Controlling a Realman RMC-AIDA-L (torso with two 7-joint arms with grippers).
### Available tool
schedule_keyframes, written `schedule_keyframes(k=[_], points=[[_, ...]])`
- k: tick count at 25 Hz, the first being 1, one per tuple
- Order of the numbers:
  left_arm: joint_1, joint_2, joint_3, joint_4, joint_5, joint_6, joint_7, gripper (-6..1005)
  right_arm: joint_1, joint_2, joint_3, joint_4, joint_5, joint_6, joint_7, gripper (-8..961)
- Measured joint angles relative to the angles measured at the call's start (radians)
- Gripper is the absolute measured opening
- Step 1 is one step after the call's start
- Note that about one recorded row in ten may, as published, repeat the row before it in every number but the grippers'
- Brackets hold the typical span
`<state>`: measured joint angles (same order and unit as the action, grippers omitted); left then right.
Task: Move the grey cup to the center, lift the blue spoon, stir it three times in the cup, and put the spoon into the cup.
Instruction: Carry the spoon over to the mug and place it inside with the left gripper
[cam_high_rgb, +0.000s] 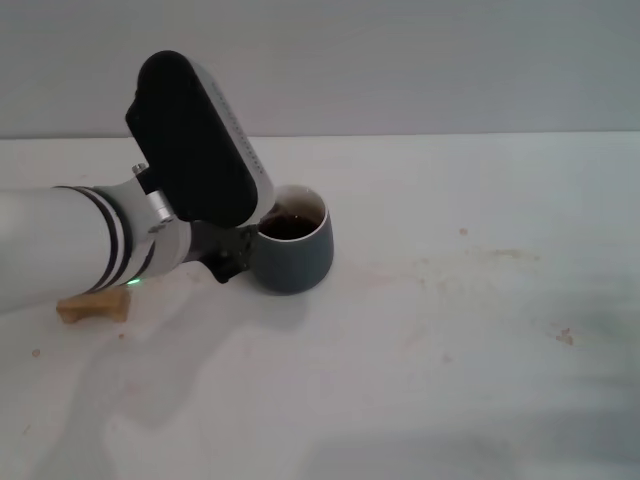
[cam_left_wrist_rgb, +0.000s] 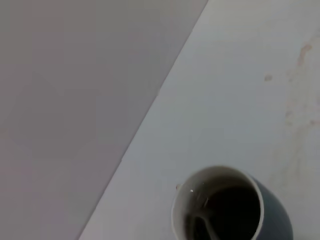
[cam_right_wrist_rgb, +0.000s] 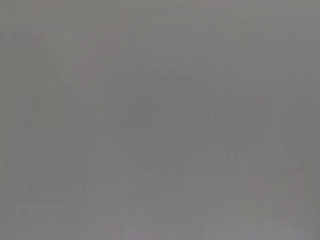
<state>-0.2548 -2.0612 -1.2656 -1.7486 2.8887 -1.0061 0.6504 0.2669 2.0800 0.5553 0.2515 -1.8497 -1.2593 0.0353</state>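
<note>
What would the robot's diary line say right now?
left claw: at cup's handle side | cup: holds dark drink | right arm: unseen

Soft even light; right wrist featureless grey

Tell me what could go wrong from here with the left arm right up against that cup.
1. The grey cup holds dark liquid; a jerky slide by the left tool, pressed at its side, might slosh or tip it.
2. The tool's hold is hidden behind the wrist, so the spoon could slip unnoticed.
3. A wooden block lies under the left arm; a low sweep could knock it. The right arm is out of view.
</note>
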Motion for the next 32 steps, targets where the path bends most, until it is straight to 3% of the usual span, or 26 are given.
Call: schedule_keyframes(k=[11,25,32], points=[[-0.03,-0.002,0.059,-0.003,-0.005,0.008,-0.002,179,-0.005,0.0,0.0,0.0,-0.002,0.003,0.0,-1],[0.033,0.001,0.063,-0.046,-0.001,-0.006,-0.004,179,-0.002,0.0,0.0,-0.001,-0.002,0.001,0.0,-1],[0.044,0.004,0.021,-0.039,0.0,-0.009,0.002,179,0.001,0.0,-0.001,-0.001,-0.002,0.003,0.0,-1]])
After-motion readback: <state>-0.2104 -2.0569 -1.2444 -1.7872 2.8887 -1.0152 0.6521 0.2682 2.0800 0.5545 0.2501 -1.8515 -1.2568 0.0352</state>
